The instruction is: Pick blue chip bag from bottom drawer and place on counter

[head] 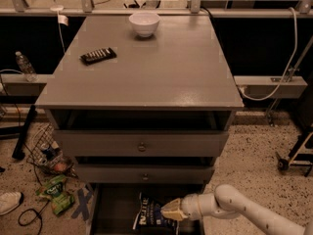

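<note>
The blue chip bag [150, 213] lies in the open bottom drawer [115, 207] of the grey cabinet, dark blue with white lettering. My gripper [167, 212] reaches in from the right at the end of a white arm, its pale tip against the bag's right edge. The counter [146, 67] above holds a white bowl [144, 23] at the back and a black remote [98, 56] at the left.
Two knobbed drawers [141, 144] sit above the bottom drawer. Green snack bags [55, 194] and a wire basket [46, 151] lie on the floor at the left. A water bottle [25, 65] stands on the left ledge. A stand's legs [296, 155] are at the right.
</note>
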{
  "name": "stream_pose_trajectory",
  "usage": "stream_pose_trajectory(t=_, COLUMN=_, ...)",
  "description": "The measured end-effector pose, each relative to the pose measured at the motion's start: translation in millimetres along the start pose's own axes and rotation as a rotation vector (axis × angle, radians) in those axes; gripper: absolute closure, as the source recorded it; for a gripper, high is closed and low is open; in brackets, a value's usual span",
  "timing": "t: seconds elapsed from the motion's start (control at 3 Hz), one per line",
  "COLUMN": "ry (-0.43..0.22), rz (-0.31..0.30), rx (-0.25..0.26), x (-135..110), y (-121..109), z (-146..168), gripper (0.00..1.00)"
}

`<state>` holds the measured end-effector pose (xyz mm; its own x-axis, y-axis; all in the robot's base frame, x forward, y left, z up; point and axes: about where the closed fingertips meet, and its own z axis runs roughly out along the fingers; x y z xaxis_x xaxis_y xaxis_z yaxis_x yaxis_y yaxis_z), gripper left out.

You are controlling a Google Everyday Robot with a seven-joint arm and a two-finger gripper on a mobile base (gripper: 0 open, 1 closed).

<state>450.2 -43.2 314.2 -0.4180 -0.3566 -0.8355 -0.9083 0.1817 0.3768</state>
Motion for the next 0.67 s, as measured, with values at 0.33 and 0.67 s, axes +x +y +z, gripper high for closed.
stream_pose_trajectory(t=0.33, ry=-0.001, rz=-0.004, rx=-0.003, x=-2, y=0, z=0, gripper=1.00)
stream_pose_trajectory(t=0.67, ry=0.008, rz=-0.073, rx=-0.009, x=-35, y=7, z=-13, gripper=1.00)
